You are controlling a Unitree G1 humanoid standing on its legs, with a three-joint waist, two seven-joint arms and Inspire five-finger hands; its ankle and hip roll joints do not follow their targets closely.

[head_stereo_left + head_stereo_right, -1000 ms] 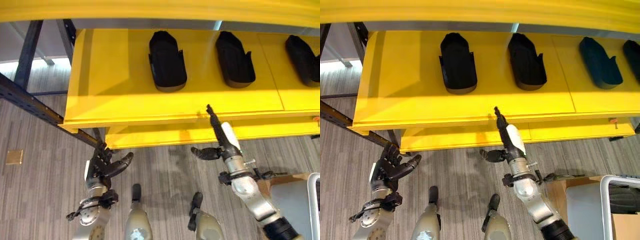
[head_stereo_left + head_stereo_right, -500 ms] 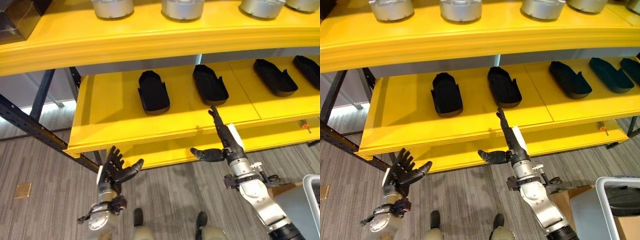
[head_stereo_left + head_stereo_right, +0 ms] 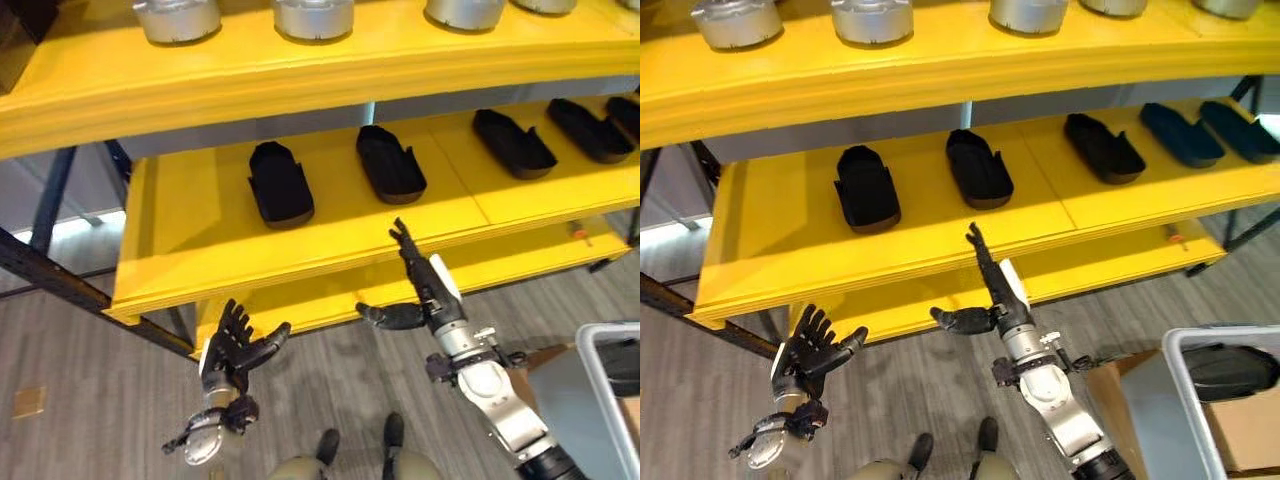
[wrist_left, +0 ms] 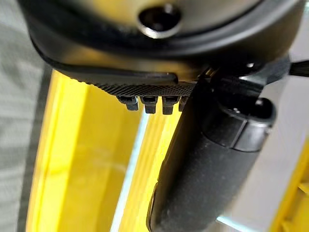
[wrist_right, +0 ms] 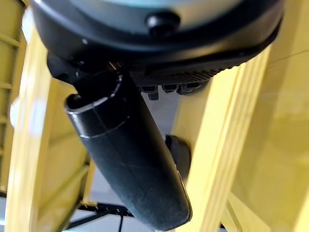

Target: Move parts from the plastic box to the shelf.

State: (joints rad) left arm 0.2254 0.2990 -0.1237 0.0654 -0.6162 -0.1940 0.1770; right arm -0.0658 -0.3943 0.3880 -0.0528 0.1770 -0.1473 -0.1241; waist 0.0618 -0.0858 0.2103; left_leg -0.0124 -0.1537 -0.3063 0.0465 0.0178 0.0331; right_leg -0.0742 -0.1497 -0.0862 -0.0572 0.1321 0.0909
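Left eye view: the robot's right hand [image 3: 425,290] is raised before the yellow shelf [image 3: 200,225], fingers straight and pointing up over the front edge of the middle board, thumb stretched sideways, holding nothing. The left hand [image 3: 232,345] hangs lower, out in front of the shelf's left corner, fingers spread wide and empty. On the middle board lie black moulded parts [image 3: 281,183] in a row, well apart from one another and set back from the right hand's fingertips. Silver round parts [image 3: 178,18] stand on the top board. At the lower right, on the grey floor [image 3: 70,380], is the pale-rimmed plastic box [image 3: 1200,385], with a dark part [image 3: 1225,365] lying inside.
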